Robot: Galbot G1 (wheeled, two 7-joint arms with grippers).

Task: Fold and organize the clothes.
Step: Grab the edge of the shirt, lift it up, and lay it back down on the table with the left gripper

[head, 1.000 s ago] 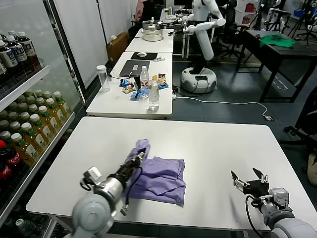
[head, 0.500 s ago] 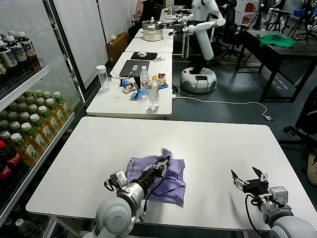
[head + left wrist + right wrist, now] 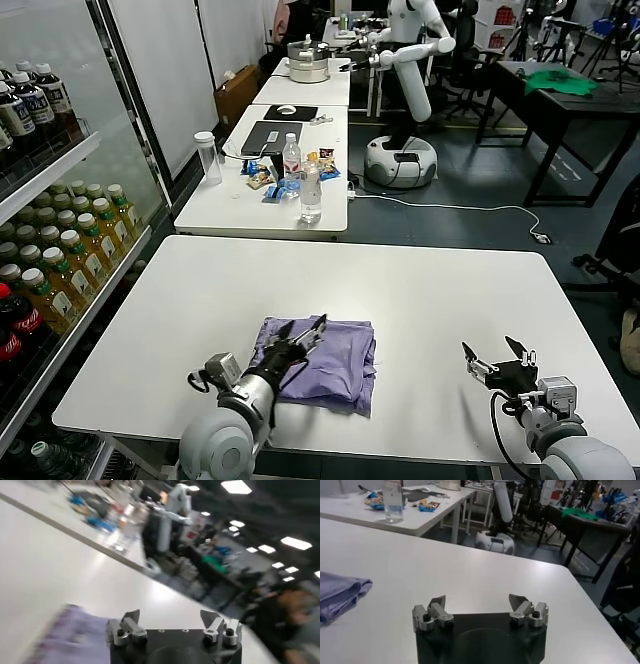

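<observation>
The lavender T-shirt [image 3: 330,362] lies folded into a rough rectangle on the white table [image 3: 420,290], near its front edge. My left gripper [image 3: 303,334] hovers over the shirt's left part, open, with nothing between its fingers. In the left wrist view the shirt [image 3: 75,637] shows as a purple patch beside the open left gripper [image 3: 170,621]. My right gripper [image 3: 496,356] rests open and empty near the table's front right. In the right wrist view the right gripper [image 3: 479,605] is well apart from the folded shirt [image 3: 339,594].
A second white table [image 3: 262,200] behind holds water bottles [image 3: 310,193], snacks and a laptop [image 3: 268,138]. A drinks shelf [image 3: 55,260] runs along the left. A white robot [image 3: 405,90] and a dark table with a green cloth [image 3: 560,82] stand farther back.
My left gripper carried a raised flap of the shirt rightward, laid it down flat and opened, letting go. The right arm barely moved.
</observation>
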